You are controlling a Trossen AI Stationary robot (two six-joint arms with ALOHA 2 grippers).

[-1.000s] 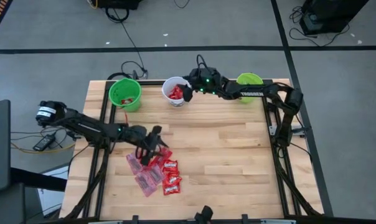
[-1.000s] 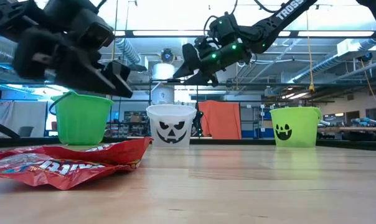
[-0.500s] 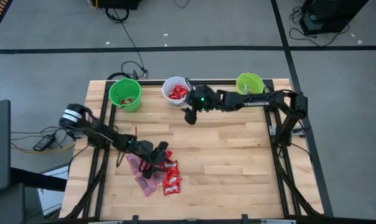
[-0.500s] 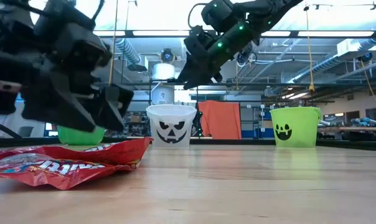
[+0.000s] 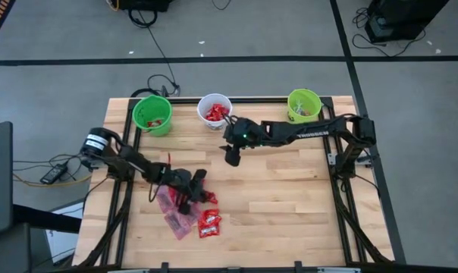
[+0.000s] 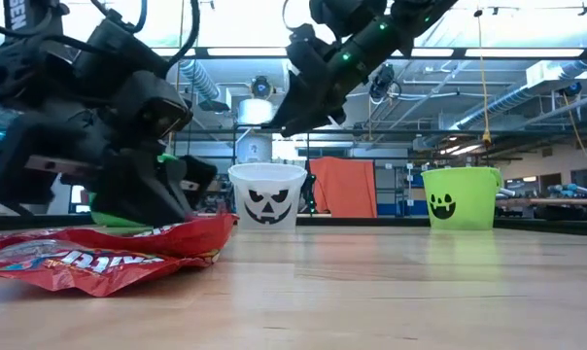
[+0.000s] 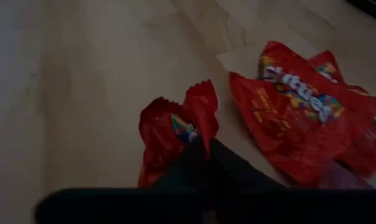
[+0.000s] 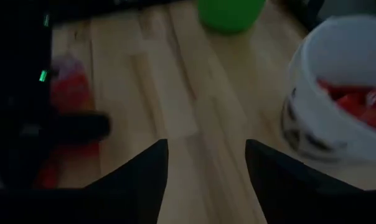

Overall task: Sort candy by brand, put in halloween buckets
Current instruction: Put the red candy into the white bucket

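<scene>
Left wrist view: left gripper (image 7: 203, 155) clenched on a red packet (image 7: 172, 134) beside Skittles-lettered packets (image 7: 287, 112) on the table (image 7: 82, 81); right wrist view: right gripper (image 8: 206, 165), fingers spread, empty beside white bucket (image 8: 337, 93).

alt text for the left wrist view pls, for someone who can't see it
The left gripper is shut on a small shiny red candy packet, pinching its crinkled edge just above the wooden table. Beside it lie larger red Skittles packets, flat on the table.
</scene>
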